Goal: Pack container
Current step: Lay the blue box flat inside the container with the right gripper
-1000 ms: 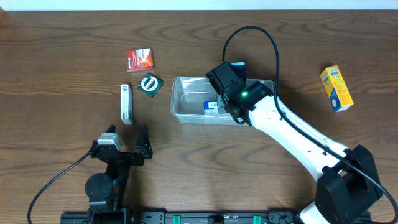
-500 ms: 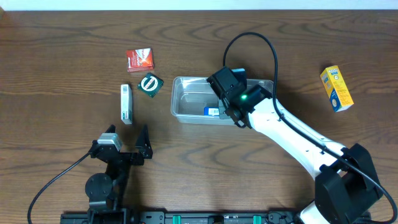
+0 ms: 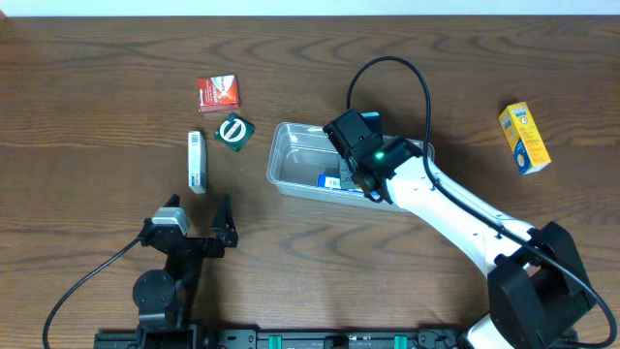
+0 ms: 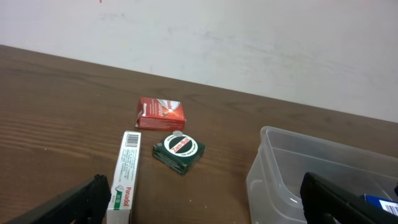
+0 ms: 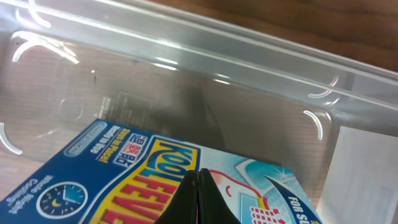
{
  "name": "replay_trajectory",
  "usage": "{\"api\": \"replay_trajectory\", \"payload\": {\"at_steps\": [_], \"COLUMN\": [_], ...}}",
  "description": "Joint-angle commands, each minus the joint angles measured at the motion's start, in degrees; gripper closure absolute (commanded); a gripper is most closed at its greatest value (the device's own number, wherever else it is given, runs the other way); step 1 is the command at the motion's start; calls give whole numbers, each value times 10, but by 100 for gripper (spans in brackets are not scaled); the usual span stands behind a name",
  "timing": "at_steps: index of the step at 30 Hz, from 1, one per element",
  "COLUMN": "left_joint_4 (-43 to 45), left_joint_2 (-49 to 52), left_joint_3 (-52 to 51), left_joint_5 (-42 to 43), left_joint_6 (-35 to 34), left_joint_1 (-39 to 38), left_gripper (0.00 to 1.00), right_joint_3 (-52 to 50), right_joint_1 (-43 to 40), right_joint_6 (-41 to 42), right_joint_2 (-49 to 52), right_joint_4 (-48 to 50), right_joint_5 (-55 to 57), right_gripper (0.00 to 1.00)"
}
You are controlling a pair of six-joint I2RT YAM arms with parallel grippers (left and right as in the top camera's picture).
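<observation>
Directly beneath my right gripper [image 5: 199,180], fingers pressed together, sits the container [image 5: 186,56]. Pushing down could skid or tip it (it looks light, I judge). It is a clear, smooth plastic tub with rounded corners. Inside, at the tips, lies a glossy blue cardboard box [image 5: 112,186]. My left gripper [image 3: 199,218], spread wide, rests well apart.

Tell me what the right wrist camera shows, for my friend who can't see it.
A shut pincer pokes in from the bottom edge over a blue box with yellow and red letters, lying inside the clear plastic container. Brown wooden table shows beyond the container's rim at the top.
</observation>
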Motion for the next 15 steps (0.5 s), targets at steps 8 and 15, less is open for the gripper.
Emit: {"api": "replay_trajectory", "payload": {"at_steps": [8,15], "left_joint_4": [-18,-18], "left_joint_2": [-1,-1], "left_joint_3": [-11,-11], "left_joint_5": [3,3], "left_joint_6": [6,6], "left_joint_1": [3,2], "left_gripper": [2,2], "right_joint_3": [109,101], "right_joint_1": [-5,-3], "right_joint_6": [-48,-48], "right_joint_2": [-37,-39], "right_joint_4": [-97,-160], "right_joint_5": [-51,-100], "right_gripper": [99,99]}}
